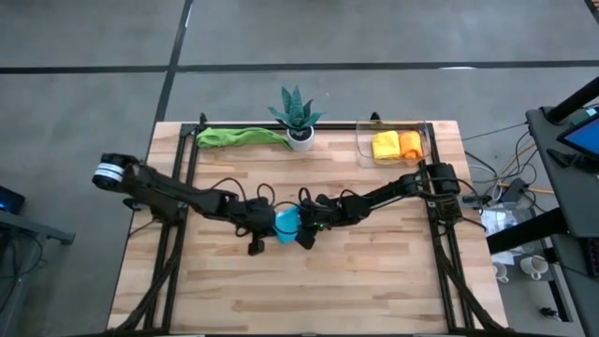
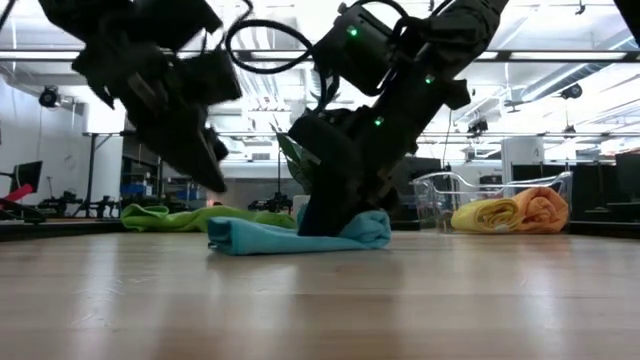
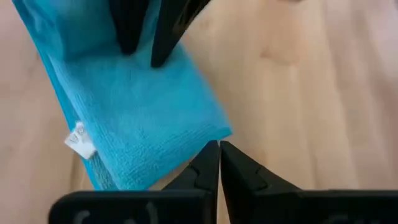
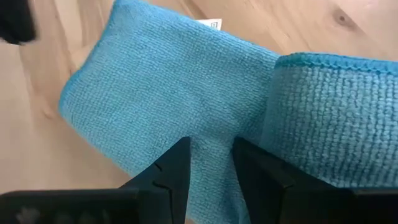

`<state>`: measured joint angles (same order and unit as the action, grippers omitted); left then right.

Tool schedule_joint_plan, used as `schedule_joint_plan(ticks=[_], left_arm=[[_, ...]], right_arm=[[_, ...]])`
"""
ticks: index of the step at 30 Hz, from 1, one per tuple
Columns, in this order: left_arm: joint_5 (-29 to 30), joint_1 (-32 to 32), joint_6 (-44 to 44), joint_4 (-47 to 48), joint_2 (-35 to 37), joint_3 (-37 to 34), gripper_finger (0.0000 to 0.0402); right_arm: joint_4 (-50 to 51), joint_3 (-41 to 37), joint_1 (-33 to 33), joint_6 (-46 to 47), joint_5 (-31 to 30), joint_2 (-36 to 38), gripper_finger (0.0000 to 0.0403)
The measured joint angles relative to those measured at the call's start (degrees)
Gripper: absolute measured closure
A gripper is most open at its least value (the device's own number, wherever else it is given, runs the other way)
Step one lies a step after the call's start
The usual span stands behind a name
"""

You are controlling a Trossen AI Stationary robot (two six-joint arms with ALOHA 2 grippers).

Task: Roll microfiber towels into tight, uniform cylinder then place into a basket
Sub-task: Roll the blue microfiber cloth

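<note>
A light blue towel (image 1: pixel 286 223) lies partly folded on the table's middle, with a thicker rolled part (image 4: pixel 336 112) at one side. My right gripper (image 2: pixel 325 215) comes down onto it and is part open on it. My left gripper (image 2: pixel 215 178) is shut and hangs above the table just left of the towel, touching nothing; its fingertips (image 3: pixel 219 155) point past the towel's corner. A green towel (image 1: pixel 239 137) lies loose at the far left. The clear basket (image 1: pixel 421 131) at the far right holds a yellow roll (image 1: pixel 385 145) and an orange roll (image 1: pixel 410 143). My right gripper stands with its two fingers apart on the blue towel (image 4: pixel 211 155), beside the thicker rolled part. The fingers (image 3: pixel 134 31) slant down from above and from the table's right. The towel rests on the table, slack.
A spiky green plant in a white pot (image 1: pixel 298 122) stands at the far edge between the green towel and the basket. Bare wood spreads over the whole near half of the table (image 1: pixel 309 290).
</note>
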<state>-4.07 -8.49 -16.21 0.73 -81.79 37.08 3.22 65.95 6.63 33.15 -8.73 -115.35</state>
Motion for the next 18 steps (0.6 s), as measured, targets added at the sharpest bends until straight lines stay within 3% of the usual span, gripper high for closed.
schedule_joint_plan(ticks=[3,7,10,14,18], left_arm=[[0.2,0.0,0.9,0.5,3.9,-0.1,0.0402],[7.6,0.9,5.8,0.0,7.8,0.2,0.0402],[8.9,3.1,9.0,-1.7,7.7,0.4,0.0402],[8.7,7.2,12.5,-9.5,3.5,0.2,0.0402],[3.2,11.8,15.3,-19.2,-4.4,0.5,0.0402]], right_arm=[[-2.9,-0.8,0.0,-0.3,0.1,0.0,0.0284],[-5.6,-1.7,0.0,-0.7,0.7,0.0,0.0284],[-6.1,-2.5,0.0,-0.7,1.2,0.0,0.0284],[-6.1,-2.7,0.0,-0.6,1.2,0.1,0.0284],[-6.2,-2.7,0.0,-0.7,1.2,0.1,0.0284]])
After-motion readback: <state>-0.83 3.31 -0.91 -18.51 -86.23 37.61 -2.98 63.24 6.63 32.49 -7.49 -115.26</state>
